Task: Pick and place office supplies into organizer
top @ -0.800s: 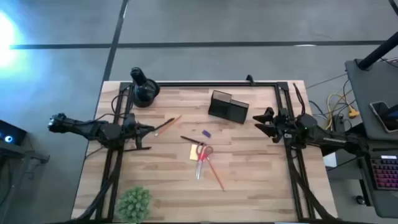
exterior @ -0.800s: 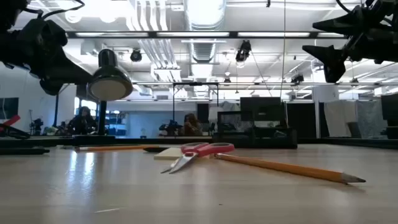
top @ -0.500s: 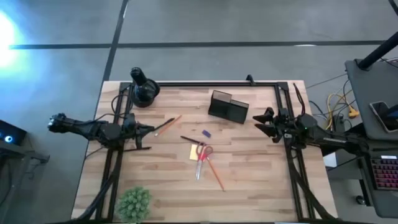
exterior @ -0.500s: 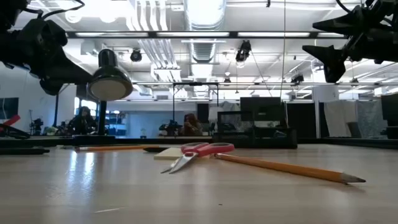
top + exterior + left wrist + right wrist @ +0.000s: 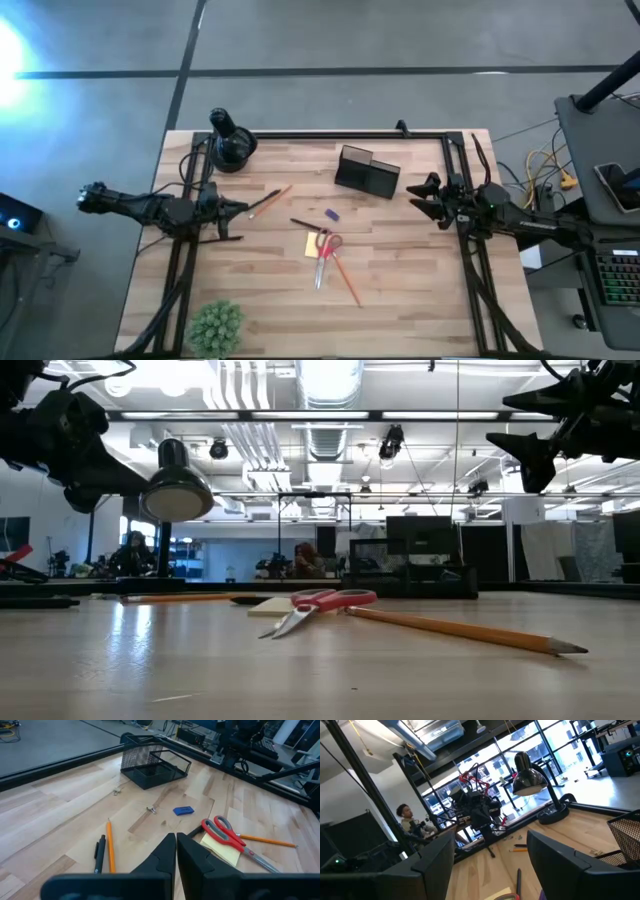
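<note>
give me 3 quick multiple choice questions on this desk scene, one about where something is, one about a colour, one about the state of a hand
1. Where do the scissors lie?
A. inside the organizer
B. partly on the yellow sticky-note pad
C. beside the green plant

2. What colour are the scissors' handles?
A. red
B. blue
C. green

3. How is the right hand?
A. shut on a pencil
B. shut and empty
C. open and empty

Answers:
1. B: the high view shows the handles overlapping the yellow sticky-note pad mid-table, apart from the organizer.
2. A: the left wrist view shows red loops.
3. C: its fingers stand wide apart in the right wrist view with nothing between them, while the left hand is shut.
</note>
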Robot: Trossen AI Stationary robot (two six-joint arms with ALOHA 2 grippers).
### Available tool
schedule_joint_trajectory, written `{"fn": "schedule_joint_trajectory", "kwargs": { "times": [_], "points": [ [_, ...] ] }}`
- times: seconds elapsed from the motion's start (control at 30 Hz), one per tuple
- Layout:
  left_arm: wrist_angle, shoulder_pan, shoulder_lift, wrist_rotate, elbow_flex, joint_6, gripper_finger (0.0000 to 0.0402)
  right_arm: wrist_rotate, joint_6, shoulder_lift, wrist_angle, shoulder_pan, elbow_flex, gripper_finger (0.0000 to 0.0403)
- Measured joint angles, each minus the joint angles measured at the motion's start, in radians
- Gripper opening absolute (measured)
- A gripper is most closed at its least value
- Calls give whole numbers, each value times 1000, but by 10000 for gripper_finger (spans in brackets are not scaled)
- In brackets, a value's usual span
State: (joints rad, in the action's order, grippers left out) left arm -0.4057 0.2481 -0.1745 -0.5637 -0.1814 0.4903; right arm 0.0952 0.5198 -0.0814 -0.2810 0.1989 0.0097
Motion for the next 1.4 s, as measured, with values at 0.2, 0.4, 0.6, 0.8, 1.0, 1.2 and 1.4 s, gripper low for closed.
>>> {"fn": "schedule_joint_trajectory", "kwargs": {
  "times": [0.2, 0.4, 0.6, 0.8, 1.0, 1.2, 1.4],
  "points": [
    [0, 0, 0, 0, 0, 0, 0, 0, 0, 0, 0, 0, 0, 238],
    [0, 0, 0, 0, 0, 0, 0, 0, 0, 0, 0, 0, 0, 238],
    [0, 0, 0, 0, 0, 0, 0, 0, 0, 0, 0, 0, 0, 238],
    [0, 0, 0, 0, 0, 0, 0, -3, 2, 0, -45, 0, 0, 238],
    [0, 0, 0, 0, 0, 0, 0, -43, 257, 0, -100, 0, 0, 238],
    [114, 0, 0, -1, 0, 76, 0, -260, 260, -19, -308, 0, 0, 238],
    [523, 0, 0, -20, 0, 101, 0, -445, 228, -19, -466, 0, 0, 238]
  ]
}}
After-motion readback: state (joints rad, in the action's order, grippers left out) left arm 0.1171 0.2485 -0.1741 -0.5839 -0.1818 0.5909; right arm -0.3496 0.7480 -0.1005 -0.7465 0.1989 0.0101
